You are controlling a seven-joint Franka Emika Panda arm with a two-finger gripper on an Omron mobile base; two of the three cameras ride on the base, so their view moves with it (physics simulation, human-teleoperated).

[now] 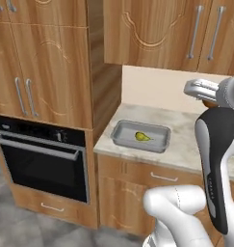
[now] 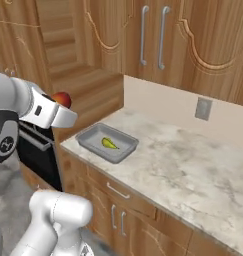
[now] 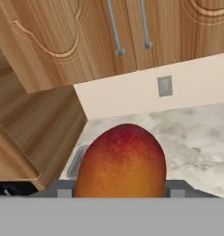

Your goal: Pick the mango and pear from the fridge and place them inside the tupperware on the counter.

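While the arm hangs above the floor short of the counter's [image 2: 193, 155] left end, I find the mango [image 3: 121, 161] clamped in the gripper [image 3: 121, 193], the two finger tips pressed against its lower flanks on either side. From the right base view the mango [image 2: 62, 99] shows as a red-orange patch just behind the hand, raised above counter height and off to the left of the tupperware [image 2: 88, 140].

I note the tupperware sits near the counter's left front corner, close to the wooden side panel, with the pear [image 2: 110, 144] already lying inside it, roughly centred. From the left base view the pear [image 1: 142, 137] lies on the tray floor, clear of the rim [image 1: 119, 126].

My assessment of handling: the mango looks smooth, rounded and firm, so I judge it liable to slip or roll if the grip loosens. The hold across its broad, rounded part appears sound, low on the body. I would release it low over the bare tray floor beside the pear, since a drop from height could send it rolling over the shallow rim.
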